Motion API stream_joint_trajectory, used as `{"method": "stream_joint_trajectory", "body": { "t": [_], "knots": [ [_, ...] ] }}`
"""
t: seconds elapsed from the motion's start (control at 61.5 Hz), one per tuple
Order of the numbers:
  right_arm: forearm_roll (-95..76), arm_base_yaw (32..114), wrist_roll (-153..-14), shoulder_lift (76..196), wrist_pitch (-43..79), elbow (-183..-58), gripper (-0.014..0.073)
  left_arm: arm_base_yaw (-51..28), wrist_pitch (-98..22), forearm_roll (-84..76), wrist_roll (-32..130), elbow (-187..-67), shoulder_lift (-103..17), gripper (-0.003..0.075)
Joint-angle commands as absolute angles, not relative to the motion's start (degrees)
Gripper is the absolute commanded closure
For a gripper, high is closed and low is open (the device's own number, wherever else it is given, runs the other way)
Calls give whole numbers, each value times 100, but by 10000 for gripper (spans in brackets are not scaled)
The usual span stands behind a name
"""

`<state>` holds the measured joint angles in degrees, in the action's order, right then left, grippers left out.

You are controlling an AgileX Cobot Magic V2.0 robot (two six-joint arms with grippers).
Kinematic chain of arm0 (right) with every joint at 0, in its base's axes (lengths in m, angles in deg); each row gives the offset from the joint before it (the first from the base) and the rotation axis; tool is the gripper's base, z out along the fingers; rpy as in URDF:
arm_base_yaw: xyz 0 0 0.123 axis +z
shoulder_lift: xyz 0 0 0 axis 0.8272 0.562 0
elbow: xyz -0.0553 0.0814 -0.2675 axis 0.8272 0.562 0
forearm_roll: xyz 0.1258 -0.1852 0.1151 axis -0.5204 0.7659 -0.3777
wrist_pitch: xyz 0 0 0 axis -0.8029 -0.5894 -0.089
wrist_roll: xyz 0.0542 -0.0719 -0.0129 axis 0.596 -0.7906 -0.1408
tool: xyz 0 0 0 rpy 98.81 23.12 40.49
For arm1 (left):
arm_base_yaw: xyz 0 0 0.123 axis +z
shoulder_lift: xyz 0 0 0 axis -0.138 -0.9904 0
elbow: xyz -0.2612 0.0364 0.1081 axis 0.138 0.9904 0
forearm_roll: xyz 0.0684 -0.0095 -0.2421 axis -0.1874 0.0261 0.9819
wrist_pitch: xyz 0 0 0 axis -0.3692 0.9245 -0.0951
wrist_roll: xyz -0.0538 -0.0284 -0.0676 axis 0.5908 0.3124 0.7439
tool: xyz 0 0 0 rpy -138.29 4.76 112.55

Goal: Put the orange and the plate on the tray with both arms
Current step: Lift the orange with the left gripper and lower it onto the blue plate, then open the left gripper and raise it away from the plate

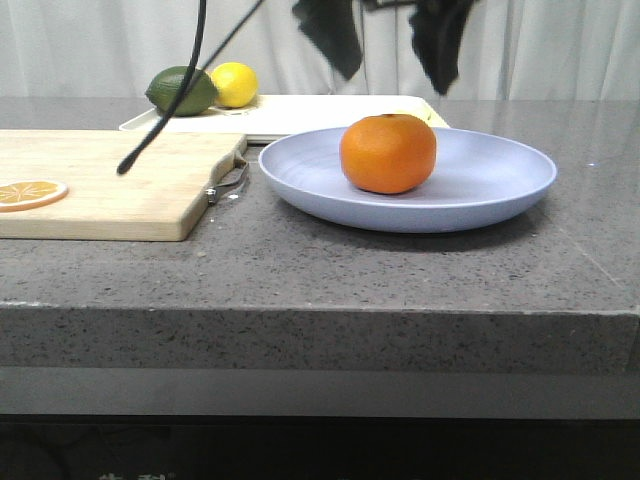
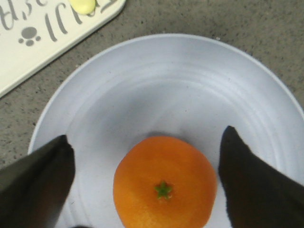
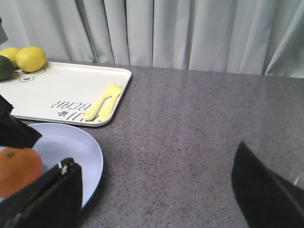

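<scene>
The orange (image 1: 388, 152) is bright, smooth and a little flattened, sitting in the middle of the pale blue-lavender plate (image 1: 500, 190), which rests flat on the grey speckled worktop (image 1: 330, 265). The fruit stands with its small green stem star facing straight up; being nearly round, it has no real long axis. The white tray (image 1: 310, 112) lies just behind the plate, its long side running across the worktop, with a yellow lemon (image 1: 234, 84) and a green fruit (image 1: 182, 91) at its far left corner. Printed lettering and a pale yellow fork-shaped piece (image 3: 105, 107) show on it from the right wrist view.

The left claw (image 2: 147, 183) hangs above the orange, spread wide, its dark fingers (image 2: 35, 183) on either side and touching nothing. The right claw (image 3: 156, 190) is also spread wide and empty, hovering just beside the plate over bare worktop.

To the left sits a wooden cutting board (image 1: 110, 185) with an orange slice (image 1: 30, 193) on it.
</scene>
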<state>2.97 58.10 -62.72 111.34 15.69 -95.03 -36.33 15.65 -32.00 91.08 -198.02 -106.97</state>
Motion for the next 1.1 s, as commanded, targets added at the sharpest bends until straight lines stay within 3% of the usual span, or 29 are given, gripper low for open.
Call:
{"method": "stream_joint_trajectory", "body": {
  "t": [0.0,0.146,0.585,0.91,1.089],
  "knots": [
    [283,5813,-6303,11166,2070,-9728,-48,-3677,1714,-3229,9107,-20373,-10297,418],
    [283,5813,-6303,11166,2070,-9728,-48,-3677,2004,-3229,9107,-20721,-10297,738],
    [283,5813,-6303,11166,2022,-9728,-48,-3647,2218,-3325,9107,-20614,-9906,738],
    [283,5813,-6303,11166,2010,-9728,-48,-2820,2108,-3361,9286,-18487,-8570,738],
    [283,5813,-6303,11166,2010,-9728,-48,-2184,1430,-3361,9475,-17094,-7642,738]
  ]
}}
